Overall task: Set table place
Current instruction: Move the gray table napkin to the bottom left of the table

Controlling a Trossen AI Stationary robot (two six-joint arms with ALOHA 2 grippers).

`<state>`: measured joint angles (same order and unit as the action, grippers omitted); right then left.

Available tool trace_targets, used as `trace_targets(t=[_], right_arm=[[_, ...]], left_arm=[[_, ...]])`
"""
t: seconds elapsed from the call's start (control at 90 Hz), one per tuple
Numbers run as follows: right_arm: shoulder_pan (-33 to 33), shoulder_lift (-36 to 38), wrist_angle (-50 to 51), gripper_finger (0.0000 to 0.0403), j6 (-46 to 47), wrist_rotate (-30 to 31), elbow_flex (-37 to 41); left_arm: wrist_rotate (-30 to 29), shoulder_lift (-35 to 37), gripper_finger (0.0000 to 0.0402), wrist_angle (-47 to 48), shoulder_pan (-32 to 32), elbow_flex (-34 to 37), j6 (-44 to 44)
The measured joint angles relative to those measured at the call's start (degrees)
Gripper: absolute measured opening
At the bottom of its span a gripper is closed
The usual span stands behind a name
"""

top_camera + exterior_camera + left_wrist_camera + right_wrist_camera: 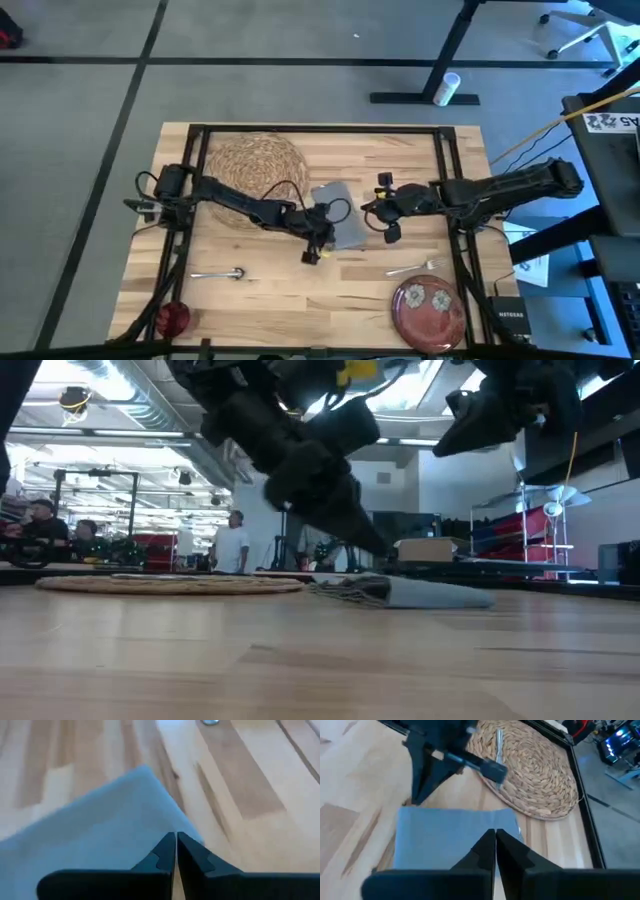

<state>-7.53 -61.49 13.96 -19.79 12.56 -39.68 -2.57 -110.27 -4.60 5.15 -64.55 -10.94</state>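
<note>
Left gripper (pixel 318 243) sits at the centre of the high view, on the lower left part of the gray napkin (pixel 338 226). Its fingers are pressed together in the left wrist view, tips over the cloth; whether any fabric is pinched between them cannot be told. Right gripper (pixel 387 218) hangs just right of the napkin, fingers likewise closed and holding nothing, raised above the table (pixel 300 300) in the low view.

The napkin lies between the two grippers, long axis running roughly top to bottom of the frame, slightly tilted. The left arm is judged the nearer, being already on it.

The straw mat (pixel 256 170) lies to the upper left, its rim close beside the napkin. Well apart along the lower edge: spoon (pixel 220 273) at lower left, red cup (pixel 172 318) in the bottom left corner, fork (pixel 415 267) and red plate (pixel 428 310) at lower right. Nothing stands between napkin and mat except the left arm itself
</note>
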Motion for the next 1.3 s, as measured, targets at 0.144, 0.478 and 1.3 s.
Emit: trace_targets(t=[0.144, 0.478, 1.3], right_arm=[[0.0, 0.0, 0.52, 0.0, 0.02, 0.02, 0.0], [0.0, 0.0, 1.59, 0.0, 0.02, -0.02, 0.0], [0.0, -0.02, 2.68, 0.0, 0.23, -0.07, 0.0]], left_arm=[[2.02, -2.0, 0.0, 0.91, -1.05, -0.07, 1.3], [3.47, -5.4, 0.0, 3.81, 3.35, -0.33, 2.98], [-2.95, 4.1, 0.0, 7.79, 1.4, 0.07, 4.96]])
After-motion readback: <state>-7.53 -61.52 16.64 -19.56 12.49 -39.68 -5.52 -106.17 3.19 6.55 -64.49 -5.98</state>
